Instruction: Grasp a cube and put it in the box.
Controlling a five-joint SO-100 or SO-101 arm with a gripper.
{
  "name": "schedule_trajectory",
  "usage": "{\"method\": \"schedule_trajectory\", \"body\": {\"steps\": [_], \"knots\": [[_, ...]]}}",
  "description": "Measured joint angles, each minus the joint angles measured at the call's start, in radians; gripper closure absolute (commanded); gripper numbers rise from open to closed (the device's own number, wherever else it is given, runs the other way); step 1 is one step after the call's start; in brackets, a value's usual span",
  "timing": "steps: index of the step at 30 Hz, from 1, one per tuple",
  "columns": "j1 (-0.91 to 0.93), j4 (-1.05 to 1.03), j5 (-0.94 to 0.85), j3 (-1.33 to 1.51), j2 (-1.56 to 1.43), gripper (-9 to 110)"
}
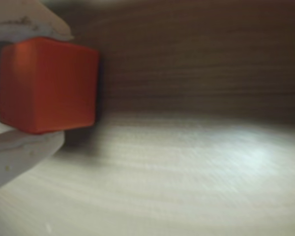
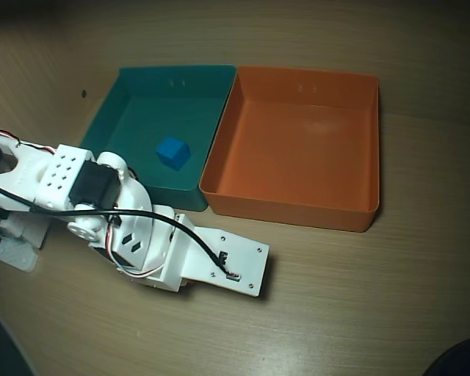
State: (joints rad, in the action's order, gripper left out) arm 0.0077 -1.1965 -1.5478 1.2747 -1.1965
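In the wrist view the small orange cube (image 1: 46,83) sits between my two white fingers, one above it (image 1: 34,24) and one below it (image 1: 24,152). My gripper (image 1: 61,87) is shut on the cube, close over the wooden table. In the overhead view the white arm (image 2: 141,235) reaches to the right, and its wrist end (image 2: 227,266) hides both the gripper and the cube. The large orange box (image 2: 290,205) stands empty a short way beyond the wrist, up and to the right.
A teal box (image 2: 133,94) stands against the orange box's left side, with a blue cube (image 2: 172,152) inside it. The arm's base (image 2: 16,180) is at the left edge. Bare wooden table (image 2: 360,305) lies in front of the boxes.
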Motion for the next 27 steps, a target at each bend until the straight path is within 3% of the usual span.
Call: {"method": "schedule_trajectory", "body": {"steps": [10, 27], "knots": [[0.0, 0.0, 0.0, -0.086, -0.201, 108], [-0.091, -0.008, 0.0, -0.382, -0.212, 108]]}}
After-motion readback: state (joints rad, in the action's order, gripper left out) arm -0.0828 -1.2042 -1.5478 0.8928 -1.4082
